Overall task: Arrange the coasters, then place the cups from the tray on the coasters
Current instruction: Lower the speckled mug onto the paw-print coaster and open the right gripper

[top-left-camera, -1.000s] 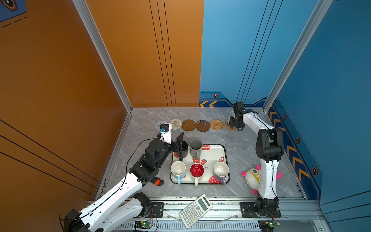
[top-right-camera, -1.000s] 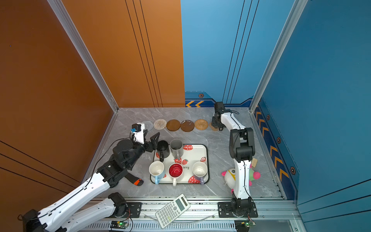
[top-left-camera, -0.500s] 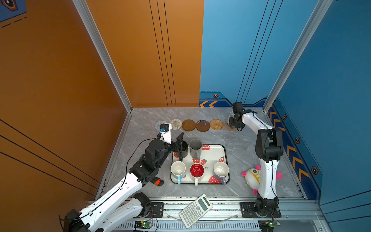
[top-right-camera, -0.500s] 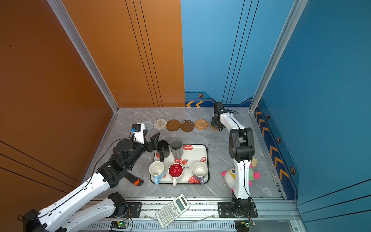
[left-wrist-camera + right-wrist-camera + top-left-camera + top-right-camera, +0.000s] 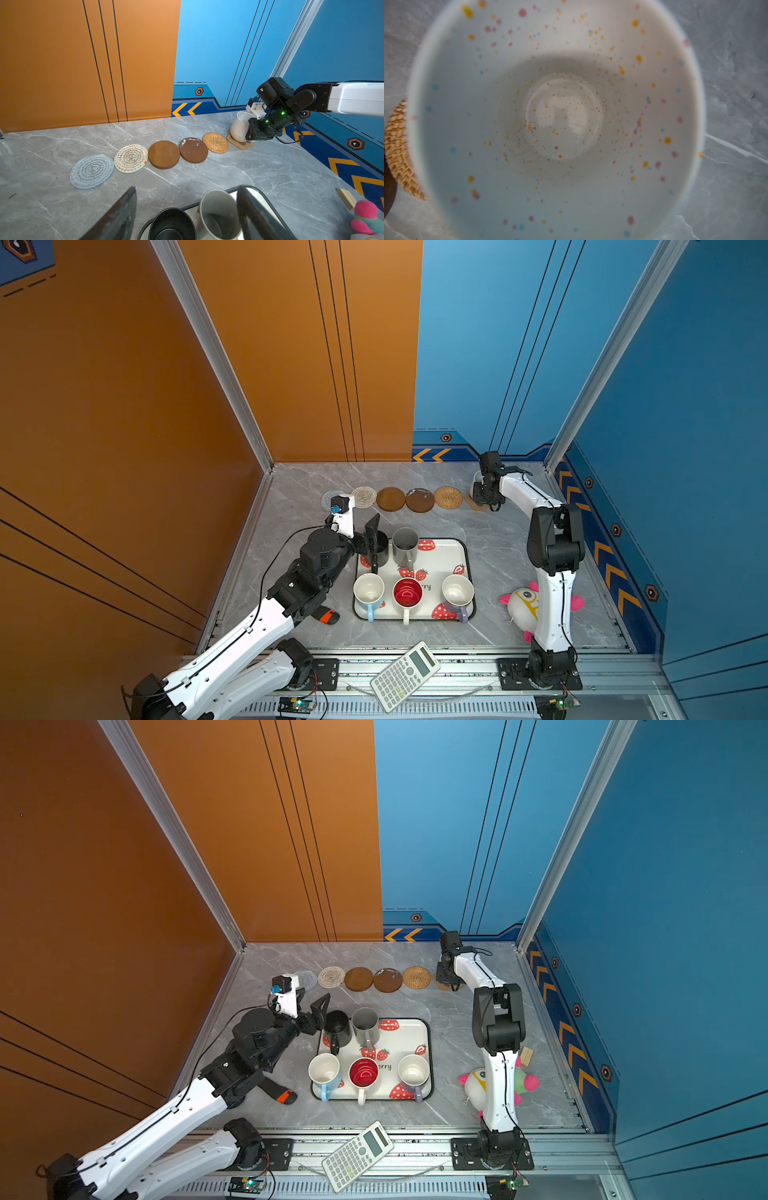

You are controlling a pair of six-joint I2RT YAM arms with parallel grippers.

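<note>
Speckled mug (image 5: 241,126) is sitting on the paw coaster (image 5: 242,146) at the right end of the coaster row, right of centre in the left wrist view. It's leaning slightly right, axis tipping toward the right gripper (image 5: 250,133), which is pressing in from the mug's right. The fingers are hiding behind the mug, but given the tilt I'm reading them as clamped on it. Judgement: square it upright before letting go. The other coasters are lying bare, running left: tan woven (image 5: 216,142), scuffed brown disc (image 5: 193,150), plain brown disc (image 5: 164,154), white woven (image 5: 131,158), grey woven (image 5: 91,171). Five mugs are standing on the tray (image 5: 440,561), lower centre in both top views. Left gripper (image 5: 187,193) is hovering at the tray's upper-left corner, fingers wide apart, black mug (image 5: 172,224) just ahead of the gap, grey mug (image 5: 220,216) beside it. Left arm is nearer those.
</note>
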